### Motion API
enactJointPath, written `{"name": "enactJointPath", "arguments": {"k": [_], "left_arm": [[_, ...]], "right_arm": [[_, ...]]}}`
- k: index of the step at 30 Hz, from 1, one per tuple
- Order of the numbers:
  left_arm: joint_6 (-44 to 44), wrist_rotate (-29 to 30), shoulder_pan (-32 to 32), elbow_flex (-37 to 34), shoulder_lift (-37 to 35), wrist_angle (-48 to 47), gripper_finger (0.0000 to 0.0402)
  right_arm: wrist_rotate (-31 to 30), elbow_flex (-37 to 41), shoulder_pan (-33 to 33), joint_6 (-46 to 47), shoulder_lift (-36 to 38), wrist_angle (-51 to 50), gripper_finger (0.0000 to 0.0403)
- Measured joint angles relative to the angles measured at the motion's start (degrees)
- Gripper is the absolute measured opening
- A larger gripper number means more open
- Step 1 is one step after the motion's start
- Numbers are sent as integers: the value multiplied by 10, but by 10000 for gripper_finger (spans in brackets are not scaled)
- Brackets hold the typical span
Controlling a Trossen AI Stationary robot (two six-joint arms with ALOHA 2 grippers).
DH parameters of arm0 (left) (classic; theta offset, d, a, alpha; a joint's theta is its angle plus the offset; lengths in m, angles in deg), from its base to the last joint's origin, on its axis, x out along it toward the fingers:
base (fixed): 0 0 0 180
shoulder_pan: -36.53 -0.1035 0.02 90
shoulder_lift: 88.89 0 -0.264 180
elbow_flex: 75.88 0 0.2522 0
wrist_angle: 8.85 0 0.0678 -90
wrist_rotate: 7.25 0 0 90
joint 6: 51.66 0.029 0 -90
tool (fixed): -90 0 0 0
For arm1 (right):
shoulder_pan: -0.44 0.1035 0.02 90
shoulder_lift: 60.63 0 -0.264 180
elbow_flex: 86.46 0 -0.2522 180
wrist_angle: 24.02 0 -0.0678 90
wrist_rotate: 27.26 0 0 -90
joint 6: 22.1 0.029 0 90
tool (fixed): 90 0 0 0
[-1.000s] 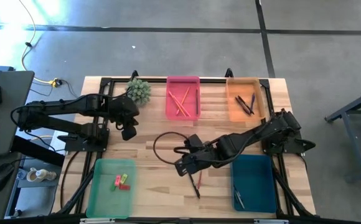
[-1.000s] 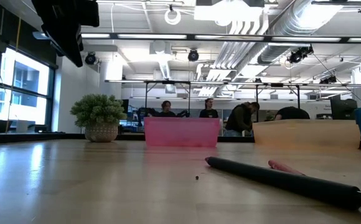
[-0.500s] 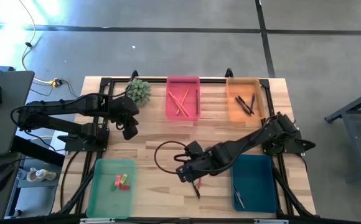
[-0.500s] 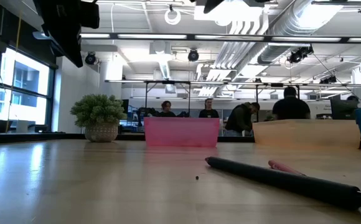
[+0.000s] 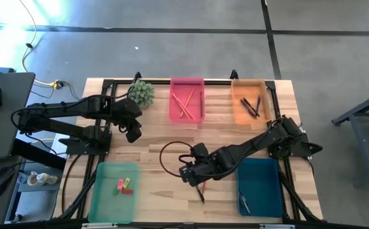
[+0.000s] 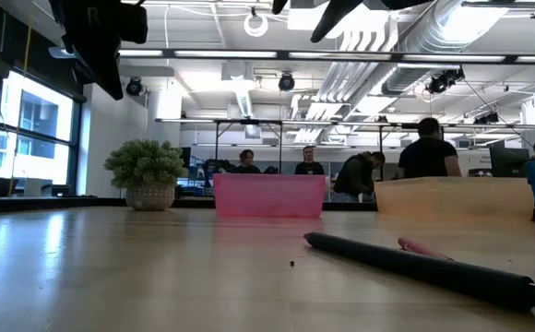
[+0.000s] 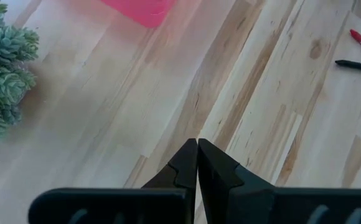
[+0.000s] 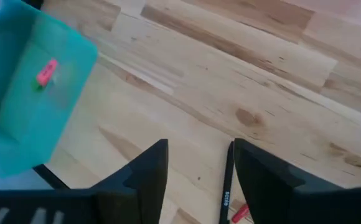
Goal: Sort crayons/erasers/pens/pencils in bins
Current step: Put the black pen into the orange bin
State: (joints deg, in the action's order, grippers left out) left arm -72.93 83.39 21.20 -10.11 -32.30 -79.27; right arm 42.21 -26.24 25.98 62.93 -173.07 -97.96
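Right gripper [image 8: 196, 177] jaws spread, empty, over black pen [image 8: 225, 186] on bare table [image 5: 159, 127]; left gripper [image 7: 197, 163] jaws shut

Even, bright overhead light; glare whitens the grey floor [image 5: 38, 13] at the high view's top-left. The low view's near pale wooden worktop [image 6: 157, 277] is blurred.

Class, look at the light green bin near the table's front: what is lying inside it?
Inside the green bin lie a few erasers, pink-red and yellow-green, bunched toward one side. The rest of its floor shows bare. Nothing covers the bin, though the erasers sit too close together to count exactly.
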Motion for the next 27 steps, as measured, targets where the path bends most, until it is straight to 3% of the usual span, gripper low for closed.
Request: {"name": "enactJointPath", "arguments": {"k": [16,27], "left_arm": [[-11,26,0,0,0,1,3],[-11,26,0,0,0,1,3]], "right_arm": [[104,0,1,-60,-86,-2,161],[162,0,5,-50,-159,5,161]]}}
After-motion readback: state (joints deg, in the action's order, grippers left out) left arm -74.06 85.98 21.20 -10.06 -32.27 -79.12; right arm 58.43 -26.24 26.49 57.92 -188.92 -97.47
